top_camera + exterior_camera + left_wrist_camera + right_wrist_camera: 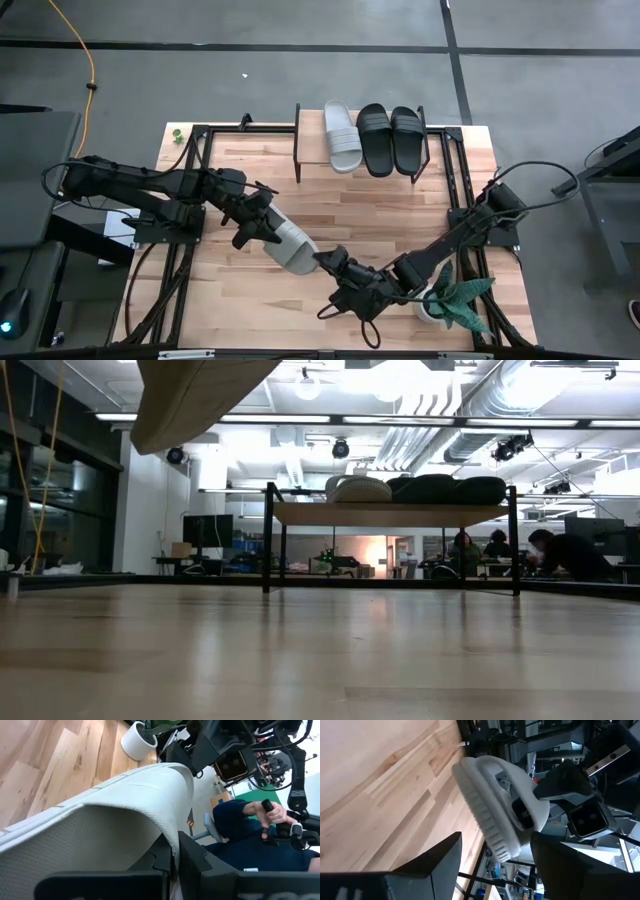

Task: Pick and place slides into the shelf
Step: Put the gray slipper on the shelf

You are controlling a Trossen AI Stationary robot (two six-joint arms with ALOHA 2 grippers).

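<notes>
A pale grey-green slide (288,243) hangs above the middle of the table, with my left gripper (256,226) shut on it. In the low view its sole (200,400) shows high at the left, clear of the tabletop. My right gripper (328,262) is open just beyond the slide's other end (502,845). Its two fingers (445,865) stand on either side of that end, with a gap showing on only one side. At the far edge, the shelf (310,150) carries one pale slide (342,135) and two black slides (390,140), all resting on their soles. My left gripper pinches the edge of the slide's wide strap (172,845) between its two shut fingers (192,857). It comes from the table's left side, slanting a little down. The slide is lifted clear of the table and tilted, and its far end reaches toward my right gripper.
A potted plant in a white pot (448,300) stands at the near right, close behind my right arm. Black frame rails (185,290) run along the table's left and right sides. A person's hand (270,812) shows beyond the table.
</notes>
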